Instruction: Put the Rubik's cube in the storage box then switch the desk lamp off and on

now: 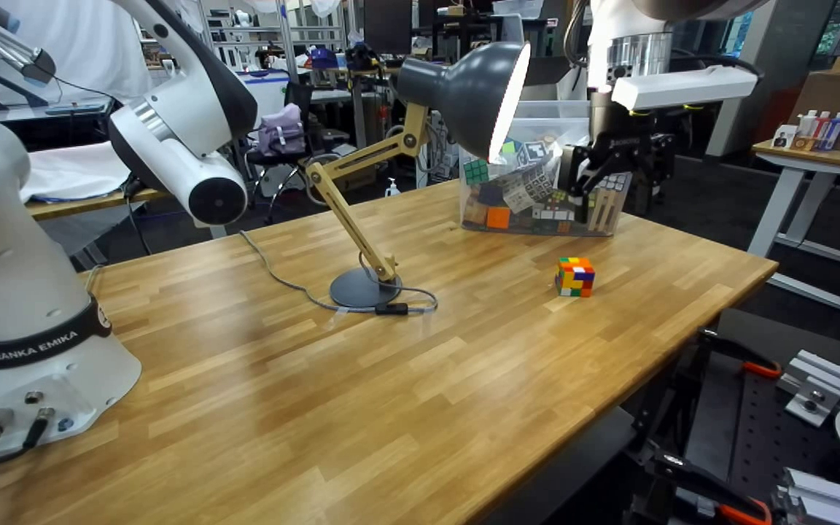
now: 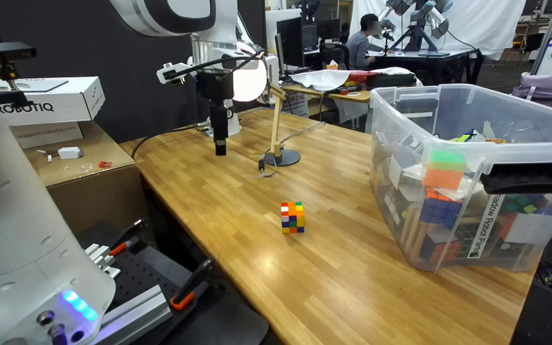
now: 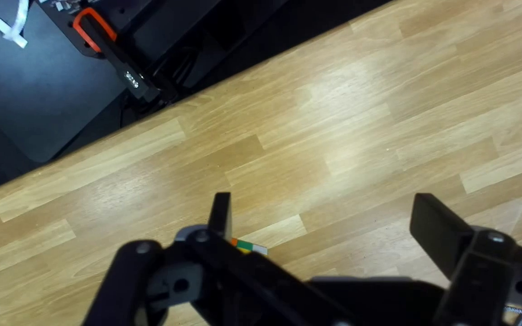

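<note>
The black two-fingered gripper (image 3: 323, 213) is spread wide; a multicoloured cube (image 2: 293, 218) is seen inside the wooden bench (image 2: 333, 273) edges.

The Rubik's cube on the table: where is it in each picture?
In an exterior view: the cube right of centre.
In an exterior view: the cube just below centre.
Wrist view: the cube below centre, mostly hidden by the gripper.
Shared landmark: the wooden tabletop, in all three.

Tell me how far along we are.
Done: apparently nothing; the multicoloured Rubik's cube sits on the wooden table, outside the clear rectangular plastic storage box. In hand: nothing; the black gripper hangs open. Left: boxing the cube, then switching the lit grey desk lamp off and on.
</note>
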You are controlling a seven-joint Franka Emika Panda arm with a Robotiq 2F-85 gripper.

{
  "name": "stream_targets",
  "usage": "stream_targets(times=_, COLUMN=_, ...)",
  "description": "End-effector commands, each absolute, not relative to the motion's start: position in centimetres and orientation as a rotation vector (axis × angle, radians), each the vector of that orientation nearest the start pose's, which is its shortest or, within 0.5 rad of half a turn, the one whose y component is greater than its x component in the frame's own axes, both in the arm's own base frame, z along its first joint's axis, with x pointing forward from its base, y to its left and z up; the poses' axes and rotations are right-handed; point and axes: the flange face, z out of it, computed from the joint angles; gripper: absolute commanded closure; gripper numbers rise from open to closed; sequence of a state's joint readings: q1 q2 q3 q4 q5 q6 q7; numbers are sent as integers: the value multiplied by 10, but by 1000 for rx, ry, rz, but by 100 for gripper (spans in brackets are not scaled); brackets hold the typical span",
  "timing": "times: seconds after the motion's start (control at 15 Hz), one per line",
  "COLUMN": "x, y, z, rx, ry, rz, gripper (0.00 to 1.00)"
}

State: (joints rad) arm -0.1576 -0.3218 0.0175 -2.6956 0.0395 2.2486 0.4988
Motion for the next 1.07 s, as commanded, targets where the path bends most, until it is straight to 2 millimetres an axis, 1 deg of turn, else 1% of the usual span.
stream_targets(times=0.0, x=375, y=-52, z=323, rx=-2962, ry=1026, rz=201, gripper=0)
stream_targets(times=0.4, x=375, y=-53, z=323, rx=-2959, ry=1033, rz=202, gripper=0)
stream_targets(times=0.6, x=376, y=-58, z=320, rx=-2951, ry=1067, rz=201, gripper=0)
stream_targets(times=0.8, x=378, y=-75, z=309, rx=-2906, ry=1171, rz=213, gripper=0)
stream_targets(times=1.0, x=378, y=-97, z=289, rx=-2842, ry=1283, rz=268, gripper=0)
